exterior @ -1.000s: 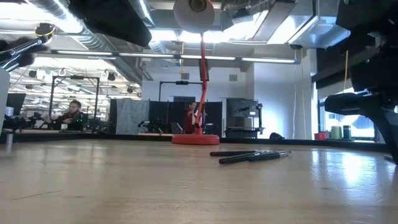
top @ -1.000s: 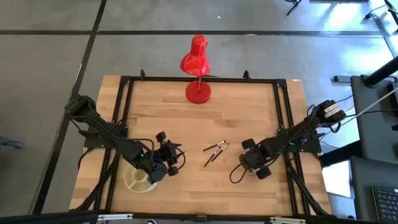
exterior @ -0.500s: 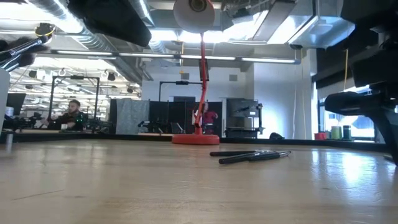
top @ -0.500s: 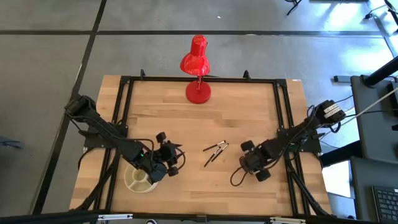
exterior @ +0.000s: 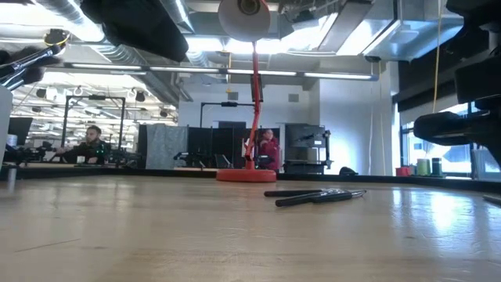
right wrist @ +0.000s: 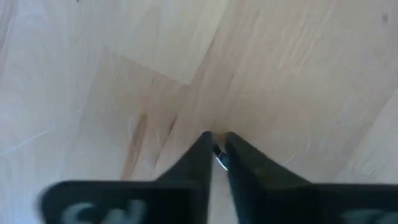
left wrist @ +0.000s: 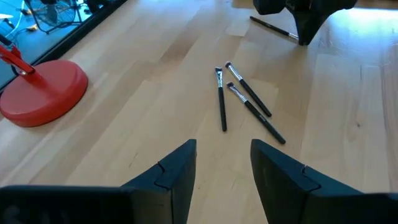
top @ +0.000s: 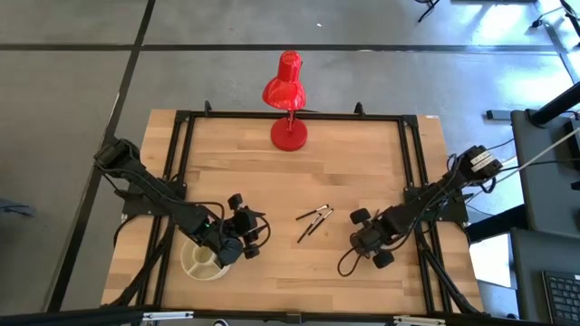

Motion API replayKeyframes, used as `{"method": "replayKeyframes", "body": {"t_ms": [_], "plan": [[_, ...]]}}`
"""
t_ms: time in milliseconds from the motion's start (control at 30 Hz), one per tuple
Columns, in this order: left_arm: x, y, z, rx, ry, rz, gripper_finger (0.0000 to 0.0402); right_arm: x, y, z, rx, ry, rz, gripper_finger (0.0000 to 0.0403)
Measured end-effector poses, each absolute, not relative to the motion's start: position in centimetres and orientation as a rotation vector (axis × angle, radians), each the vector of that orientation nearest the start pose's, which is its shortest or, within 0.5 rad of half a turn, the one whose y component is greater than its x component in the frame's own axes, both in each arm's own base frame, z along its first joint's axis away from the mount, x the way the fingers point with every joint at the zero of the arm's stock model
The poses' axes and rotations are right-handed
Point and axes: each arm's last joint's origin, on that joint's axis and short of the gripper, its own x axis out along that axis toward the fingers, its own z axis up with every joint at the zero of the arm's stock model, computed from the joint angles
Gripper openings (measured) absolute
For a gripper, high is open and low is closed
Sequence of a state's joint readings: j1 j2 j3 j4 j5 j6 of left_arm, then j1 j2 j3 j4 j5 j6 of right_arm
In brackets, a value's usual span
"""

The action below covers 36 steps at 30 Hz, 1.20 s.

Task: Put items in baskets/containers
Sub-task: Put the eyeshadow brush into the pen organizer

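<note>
Three thin dark makeup brushes (top: 314,221) lie flat and close together mid-table, also seen in the left wrist view as brushes (left wrist: 244,104) and in the low view as brushes (exterior: 315,196). A fourth brush (left wrist: 272,27) lies on the wood beside my right gripper (left wrist: 303,36), which is shut on it right of the pile (top: 367,240). The cream divided dish (top: 198,263) sits near the front left. My left gripper (top: 252,237) hovers just right of the dish, open and holding nothing, pointing at the pile (left wrist: 222,146). My right gripper pinches the fourth brush between its two fingertips, at the brush's end nearest the gripper (left wrist: 292,35). A small silvery bit of the brush (right wrist: 219,160) shows in the narrow gap. The fingers come from above, pointing steeply down. The rest of the brush lies on the table.
A red desk lamp (top: 288,91) stands at the far edge, its round base (left wrist: 43,93) on the wood. A black frame (top: 290,116) runs round the tabletop. Bare wood lies between the pile and the dish.
</note>
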State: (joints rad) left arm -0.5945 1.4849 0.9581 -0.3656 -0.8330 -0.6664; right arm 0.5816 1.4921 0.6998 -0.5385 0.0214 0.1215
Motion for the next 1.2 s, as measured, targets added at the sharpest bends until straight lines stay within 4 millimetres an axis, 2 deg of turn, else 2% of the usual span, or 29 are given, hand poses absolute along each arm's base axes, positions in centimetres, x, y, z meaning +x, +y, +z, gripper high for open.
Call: {"method": "replayKeyframes", "body": {"t_ms": [67, 267, 400, 533, 633, 800, 933, 1067, 1200], "plan": [[25.6, -14.7, 22.7, -0.054, 0.558, 0.425, 0.0148, 19.9, 12.9, 14.1, -0.310, 1.302, 0.380, 0.0010], [25.6, -14.7, 22.7, -0.055, 0.559, 0.424, 0.0148, 20.2, 12.9, 14.4, -0.318, 1.259, 0.281, 0.0004], [25.6, -14.7, 22.8, -0.062, 0.553, 0.427, 0.0148, 22.2, 13.4, 16.2, -0.342, 1.075, 0.129, 0.0003], [26.0, -14.7, 22.8, -0.138, 0.523, 0.434, 0.0148, 24.2, 14.0, 18.3, -0.328, 0.895, 0.065, 0.0002], [26.6, -15.1, 22.4, -0.129, 0.520, 0.403, 0.0148, 25.6, 14.2, 19.7, -0.289, 0.757, 0.045, 0.0002], [27.5, -16.3, 20.8, -0.061, 0.535, 0.338, 0.0149, 27.6, 14.1, 21.4, -0.152, 0.536, 0.130, 0.0001], [28.0, -17.3, 19.7, -0.020, 0.539, 0.296, 0.0155, 29.0, 13.3, 23.1, -0.100, 0.362, 0.184, 0.0001], [28.3, -17.8, 19.8, -0.054, 0.480, 0.297, 0.0166, 30.2, 12.0, 24.9, -0.023, 0.180, 0.263, 0.0001], [28.6, -18.2, 20.3, -0.064, 0.433, 0.274, 0.0180, 30.8, 10.7, 25.4, 0.032, 0.134, 0.286, 0.0001]]}}
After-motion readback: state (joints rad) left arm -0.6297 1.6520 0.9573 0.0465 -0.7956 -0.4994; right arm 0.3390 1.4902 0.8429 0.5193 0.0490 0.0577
